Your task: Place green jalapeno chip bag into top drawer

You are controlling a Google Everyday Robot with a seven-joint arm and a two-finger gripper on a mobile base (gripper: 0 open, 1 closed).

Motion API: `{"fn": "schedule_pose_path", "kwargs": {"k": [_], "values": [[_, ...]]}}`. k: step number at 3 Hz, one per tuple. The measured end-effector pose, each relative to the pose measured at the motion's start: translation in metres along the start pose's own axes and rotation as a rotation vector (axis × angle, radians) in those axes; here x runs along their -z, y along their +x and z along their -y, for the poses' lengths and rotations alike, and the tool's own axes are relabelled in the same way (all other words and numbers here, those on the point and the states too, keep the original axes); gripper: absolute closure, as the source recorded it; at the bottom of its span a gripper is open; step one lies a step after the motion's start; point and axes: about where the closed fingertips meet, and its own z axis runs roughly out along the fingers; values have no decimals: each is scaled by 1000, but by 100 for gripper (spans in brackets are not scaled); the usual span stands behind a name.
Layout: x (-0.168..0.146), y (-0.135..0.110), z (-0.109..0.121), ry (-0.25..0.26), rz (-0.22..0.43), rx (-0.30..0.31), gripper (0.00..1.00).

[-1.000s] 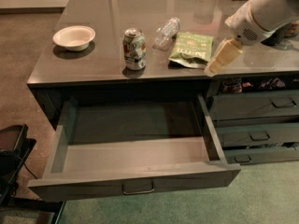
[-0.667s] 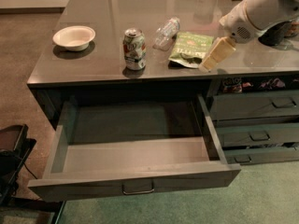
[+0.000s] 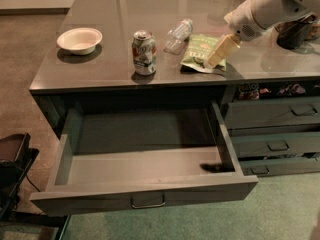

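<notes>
Hand [image 3: 214, 61] at right edge of green jalapeno chip bag [image 3: 196, 49] on counter [image 3: 110, 69]; grip unclear.

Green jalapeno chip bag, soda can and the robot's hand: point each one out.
green jalapeno chip bag [image 3: 196, 50]: camera view, its printed front.
soda can [image 3: 144, 54]: camera view, middle of its side.
hand [image 3: 215, 60]: camera view, its tip, at the bag's right part.

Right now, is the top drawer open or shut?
Open: top drawer pulled out, its floor showing. The hand is at the chip bag on the counter.
</notes>
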Motion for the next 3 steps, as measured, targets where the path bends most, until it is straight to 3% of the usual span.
{"fn": "schedule_pose_path", "kwargs": {"k": [3], "values": [[-63,18,34,-4,-25,-24,0]]}}
